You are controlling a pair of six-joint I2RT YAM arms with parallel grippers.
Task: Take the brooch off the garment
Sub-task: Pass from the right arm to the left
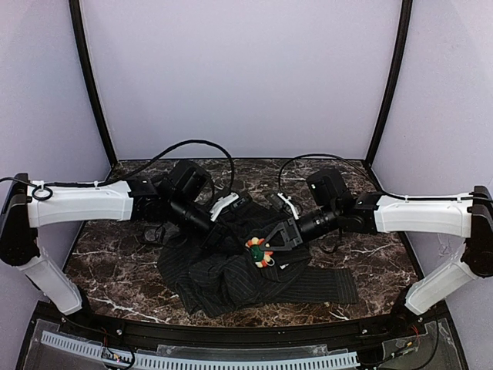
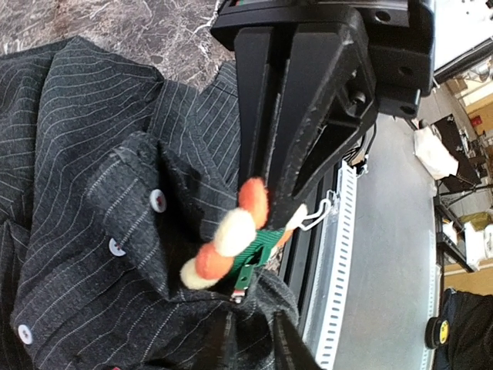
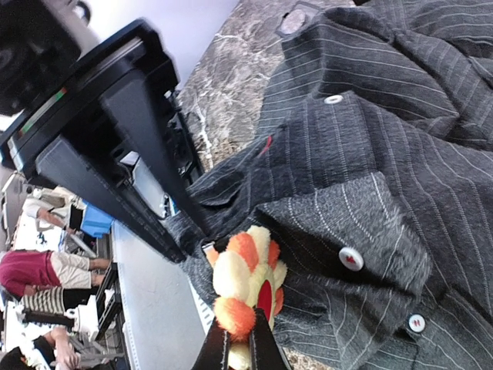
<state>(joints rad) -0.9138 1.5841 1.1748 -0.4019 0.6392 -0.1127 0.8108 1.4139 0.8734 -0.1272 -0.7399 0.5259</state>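
1. Jaws of the right gripper [image 3: 240, 344] are pinched tight on the brooch [image 3: 245, 279].
2. Brooch (orange and cream petals, green clip) rests against a raised fold of the dark pinstriped garment [image 2: 77, 154], near its white buttons [image 2: 157, 200].
3. Left gripper [image 2: 250, 348] narrowly straddles fabric just below the brooch; whether it clamps is unclear.
4. Garment lies crumpled on the marble table [image 1: 108, 258].

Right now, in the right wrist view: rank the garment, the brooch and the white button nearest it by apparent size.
1. garment, fills most of the frame
2. brooch, though it is nearest the camera, so likely exaggerated
3. white button, clearly smallest
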